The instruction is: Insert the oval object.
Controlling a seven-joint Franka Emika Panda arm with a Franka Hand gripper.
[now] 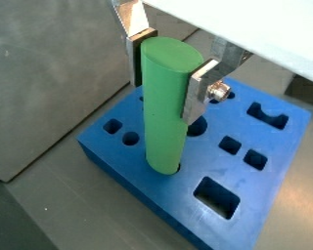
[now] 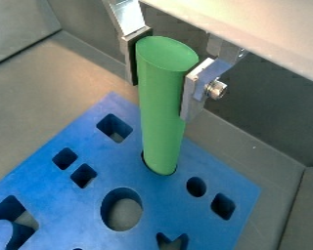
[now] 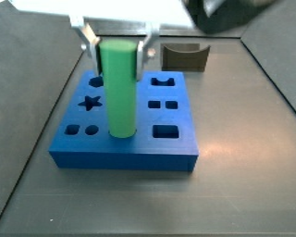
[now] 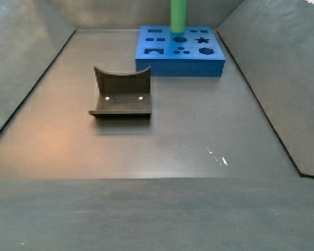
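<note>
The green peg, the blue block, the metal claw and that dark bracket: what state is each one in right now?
oval object: upright, lower end in a hole of the blue block.
blue block: flat on the floor, its other holes empty.
gripper: over the block, fingers on either side of the peg's upper part.
fixture: on the floor apart from the block, empty.

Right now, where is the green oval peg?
The green oval peg stands upright with its lower end in a hole of the blue block, the gripper fingers flanking its top in both wrist views.
</note>
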